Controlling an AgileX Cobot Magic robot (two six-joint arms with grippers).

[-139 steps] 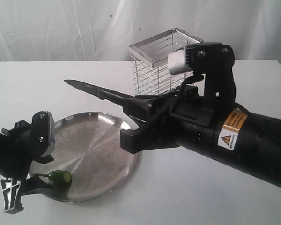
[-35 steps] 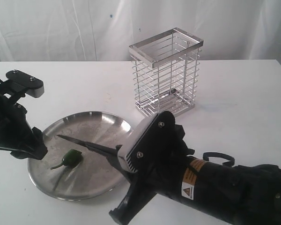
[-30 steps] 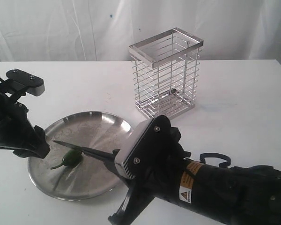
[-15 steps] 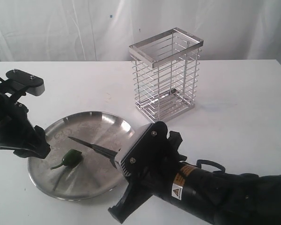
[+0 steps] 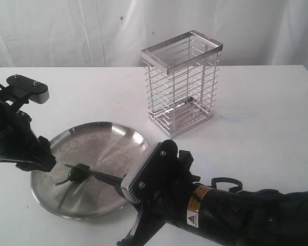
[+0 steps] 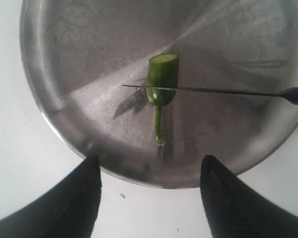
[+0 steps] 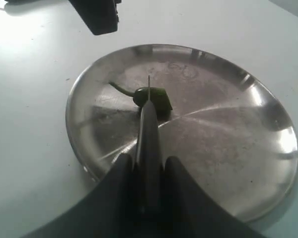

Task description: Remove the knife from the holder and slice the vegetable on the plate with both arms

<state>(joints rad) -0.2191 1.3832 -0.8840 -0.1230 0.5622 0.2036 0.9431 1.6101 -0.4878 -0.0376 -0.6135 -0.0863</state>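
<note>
Open tabletop (image 5: pixel 256 102) separates the holder (image 5: pixel 182 84) from the plate (image 5: pixel 108 136). The left pincer (image 6: pixel 150 162) gapes wide and empty over the plate's rim. The right pincer (image 7: pixel 148 163) clamps the knife (image 6: pixel 228 91), hiding part of its handle. The blade lies across the vegetable (image 6: pixel 162 74) mid-plate.

Brushed, scratched steel plate (image 5: pixel 100 138); chrome wire holder (image 5: pixel 182 82); glossy green vegetable (image 6: pixel 162 79).

Left arm (image 5: pixel 13 143) and right arm (image 5: pixel 246 215) are black (yellow warning sticker (image 5: pixel 193 211)).
</note>
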